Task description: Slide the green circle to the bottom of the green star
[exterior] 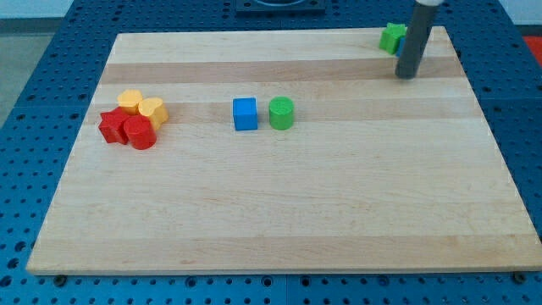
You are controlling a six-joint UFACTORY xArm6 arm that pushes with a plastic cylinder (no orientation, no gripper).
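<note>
One rod, no pincer jaws showing — my tip (407,75) just beside green star (392,38), far from green circle (281,113).

Open table (296,220) between my tip (407,75) at far right and the green circle (281,113). Blue cube (245,113) sits just left of the circle, blocking that side. Green star (392,38) just left of the rod. Red and yellow blocks (133,119) clustered far left, well apart.
</note>
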